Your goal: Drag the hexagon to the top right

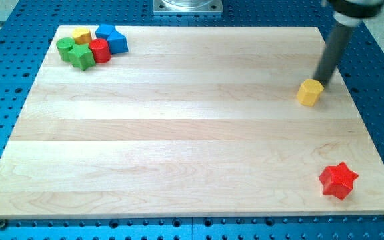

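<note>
A yellow hexagon block (pixel 310 92) sits on the wooden board (pixel 192 133) at the view's right, above mid-height. My rod comes down from the top right, and my tip (pixel 321 82) is just above and right of the hexagon, touching or nearly touching its upper right edge.
A red star block (pixel 339 180) lies at the view's bottom right. A cluster at the top left holds a yellow block (pixel 81 35), two blue blocks (pixel 112 37), a red cylinder (pixel 100 51) and two green blocks (pixel 74 52). A grey metal base (pixel 187 7) is at the top centre.
</note>
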`<action>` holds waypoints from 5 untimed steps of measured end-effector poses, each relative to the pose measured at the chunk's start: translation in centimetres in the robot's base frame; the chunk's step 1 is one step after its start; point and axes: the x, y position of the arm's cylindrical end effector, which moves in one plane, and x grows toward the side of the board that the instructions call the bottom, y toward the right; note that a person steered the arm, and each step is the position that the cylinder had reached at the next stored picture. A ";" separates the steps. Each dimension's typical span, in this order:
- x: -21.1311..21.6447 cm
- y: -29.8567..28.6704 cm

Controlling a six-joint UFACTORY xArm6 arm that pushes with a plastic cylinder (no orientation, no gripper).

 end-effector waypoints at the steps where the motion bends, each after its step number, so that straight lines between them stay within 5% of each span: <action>1: 3.1 0.3; 2: 1.9 -5.3; 3: -4.3 -5.3; 4: 0.1 -4.5; 5: 0.2 -9.0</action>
